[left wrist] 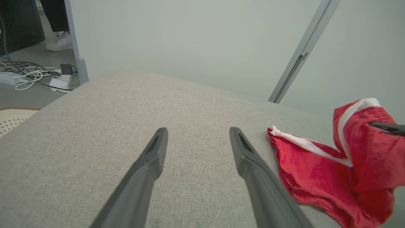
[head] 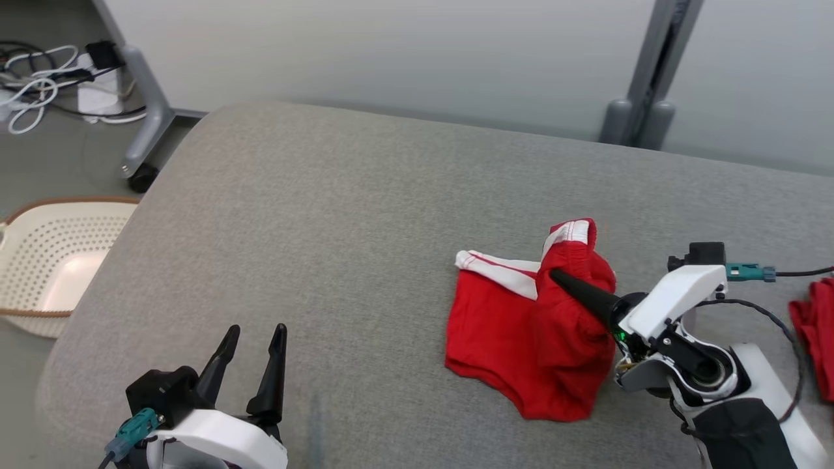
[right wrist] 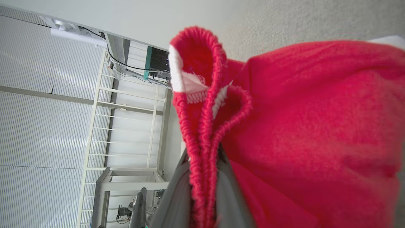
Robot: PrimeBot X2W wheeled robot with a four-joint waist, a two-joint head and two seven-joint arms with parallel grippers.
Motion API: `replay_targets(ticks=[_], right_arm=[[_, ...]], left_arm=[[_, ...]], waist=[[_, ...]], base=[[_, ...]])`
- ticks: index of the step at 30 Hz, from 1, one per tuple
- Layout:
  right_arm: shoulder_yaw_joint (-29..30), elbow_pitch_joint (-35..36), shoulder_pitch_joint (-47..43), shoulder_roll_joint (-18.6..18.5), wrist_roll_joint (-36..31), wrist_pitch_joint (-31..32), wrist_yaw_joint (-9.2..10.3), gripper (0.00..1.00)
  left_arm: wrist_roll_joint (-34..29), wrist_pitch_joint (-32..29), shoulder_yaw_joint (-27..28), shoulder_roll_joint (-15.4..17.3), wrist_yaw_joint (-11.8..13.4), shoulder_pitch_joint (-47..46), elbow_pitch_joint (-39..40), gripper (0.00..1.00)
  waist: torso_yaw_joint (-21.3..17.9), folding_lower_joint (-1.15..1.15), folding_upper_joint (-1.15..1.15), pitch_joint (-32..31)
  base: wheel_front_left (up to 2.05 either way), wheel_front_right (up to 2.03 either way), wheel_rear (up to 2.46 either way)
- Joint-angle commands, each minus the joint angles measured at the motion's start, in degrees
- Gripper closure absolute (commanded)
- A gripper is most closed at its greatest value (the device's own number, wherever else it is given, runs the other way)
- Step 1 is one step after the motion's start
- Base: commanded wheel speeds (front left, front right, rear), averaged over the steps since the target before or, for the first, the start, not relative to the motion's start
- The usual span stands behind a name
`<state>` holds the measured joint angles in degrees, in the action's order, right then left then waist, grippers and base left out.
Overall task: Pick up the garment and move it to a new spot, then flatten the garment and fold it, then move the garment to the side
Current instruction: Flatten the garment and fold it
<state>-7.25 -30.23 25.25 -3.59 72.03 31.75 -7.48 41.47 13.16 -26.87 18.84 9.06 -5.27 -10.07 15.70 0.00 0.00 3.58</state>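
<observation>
Red fleecy garment [head: 515, 332], white side stripes, ribbed waistband, lies crumpled on grey woven table [head: 326, 228]; right hand [head: 554, 275] pinches garment's raised waistband fold, fingers nearly together; left hand [head: 257, 329] spread wide, empty, well left of garment.

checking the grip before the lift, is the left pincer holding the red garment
No, the left pincer stands open over the grey surface, apart from the red garment that the right pincer pinches.
</observation>
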Motion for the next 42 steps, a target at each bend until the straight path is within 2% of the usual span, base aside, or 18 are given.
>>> replay_targets(ticks=[1,6,10,11,12,13,14,18,23,29,36,42], right_arm=[[-0.39,-2.38,1.72,0.17,-0.36,-0.26,-0.02,1.0],[-2.56,-8.88,5.63,0.47,-1.1,-1.03,-0.02,1.0],[-5.53,-12.34,7.73,0.54,1.28,-2.44,-0.02,1.0],[-6.38,-13.2,8.19,0.51,2.0,-2.94,-0.02,0.89],[-7.39,-14.04,8.64,0.48,2.88,-3.07,-0.02,0.62],[-8.31,-14.68,8.95,0.52,4.12,-3.03,-0.02,0.19],[-9.2,-15.11,9.3,0.5,5.39,-3.33,-0.02,0.0],[-11.82,-14.87,9.77,0.51,8.4,-4.68,-0.02,0.0],[-13.01,-10.56,9.05,0.37,9.72,-8.25,-0.02,0.0],[-10.89,-0.16,4.39,-4.94,8.32,-13.57,-0.02,0.0],[-8.78,12.32,-4.22,-12.51,1.5,-23.44,-0.02,0.0],[-7.21,20.89,-10.93,-15.26,-9.68,-30.76,-0.02,0.0]], left_arm=[[0.24,0.45,0.26,-0.13,-0.47,-1.38,-0.5,0.0],[0.2,0.86,0.39,-0.7,-1.16,-2.06,-1.75,0.0],[0.06,1.03,0.49,-1.02,-1.57,-2.64,-2.5,0.0],[0.02,1.1,0.55,-1.01,-1.69,-2.64,-2.67,0.0],[0.0,1.17,0.62,-1.02,-1.76,-2.69,-2.81,0.0],[-0.01,1.23,0.7,-1.0,-1.84,-2.72,-2.93,0.0],[-0.05,1.27,0.74,-0.97,-1.85,-2.78,-3.08,0.0],[-0.22,1.39,0.83,-0.9,-1.78,-3.03,-3.26,0.0],[-0.27,1.44,1.02,-0.67,-1.41,-2.43,-3.1,0.0],[-0.23,1.53,1.07,-0.53,-0.8,-1.17,-2.58,0.0],[-0.75,1.69,2.43,0.33,0.58,0.41,-0.68,0.0],[-1.13,1.89,4.33,1.24,1.53,1.25,1.35,0.0]], waist=[[1.98,0.0,0.0,1.13],[4.05,0.0,0.0,2.16],[4.73,0.0,0.0,2.63],[4.75,0.0,0.0,2.72],[4.72,0.0,0.0,2.8],[4.61,0.0,0.0,2.78],[4.41,0.0,0.0,2.68],[3.41,0.0,0.0,2.27],[1.15,0.0,0.0,1.01],[-1.06,0.0,0.0,-0.59],[-4.09,0.0,0.0,-2.42],[-7.68,0.0,0.0,-2.82]], base=[[0.0,0.0,0.0],[0.0,0.0,0.0],[0.0,0.0,0.0],[0.0,0.0,0.0],[0.0,0.0,0.0],[0.0,0.0,0.0],[0.0,0.0,0.0],[0.0,0.0,0.0],[0.0,0.0,0.0],[0.0,0.0,0.0],[0.0,0.0,0.0],[0.0,0.0,0.0]])
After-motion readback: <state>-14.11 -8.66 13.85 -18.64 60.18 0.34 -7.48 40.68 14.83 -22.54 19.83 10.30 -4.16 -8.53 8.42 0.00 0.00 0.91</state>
